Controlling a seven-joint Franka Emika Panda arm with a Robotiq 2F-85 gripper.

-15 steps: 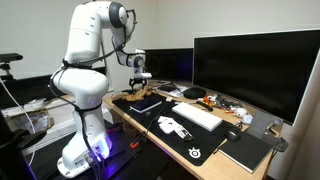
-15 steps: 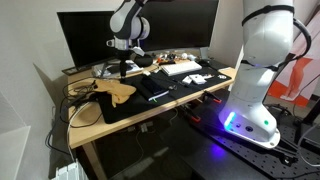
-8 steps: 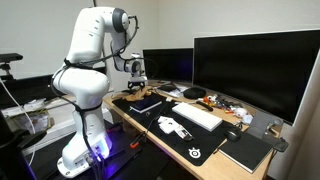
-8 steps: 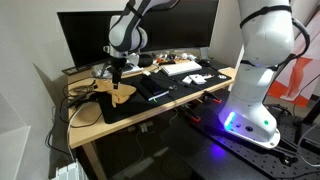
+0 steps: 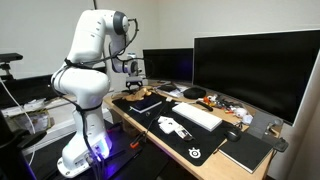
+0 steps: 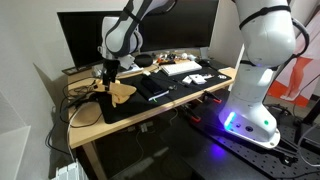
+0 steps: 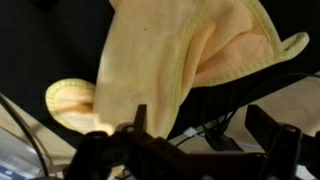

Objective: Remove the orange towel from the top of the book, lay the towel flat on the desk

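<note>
The orange-yellow towel (image 6: 119,92) lies crumpled on the desk's end, partly on the black desk mat (image 6: 150,100), and it also shows in an exterior view (image 5: 136,97). In the wrist view the towel (image 7: 160,55) fills the upper middle, folded over itself. A dark book (image 5: 148,103) lies on the mat beside it, free of the towel. My gripper (image 6: 107,72) hovers just above the towel's outer edge; it also shows in an exterior view (image 5: 134,80). Its fingers (image 7: 200,115) stand wide apart with nothing between them; the left finger is at the towel's hem.
Black cables (image 7: 215,110) run over the wooden desk (image 6: 85,125) under the gripper. Two monitors (image 5: 250,65) stand along the back. A white keyboard (image 5: 198,116), a white controller (image 5: 172,126) and a closed notebook (image 5: 246,150) lie further along the mat.
My gripper has moved sideways toward the desk's end, away from the book, and a little lower. The towel has stayed in about the same place.
</note>
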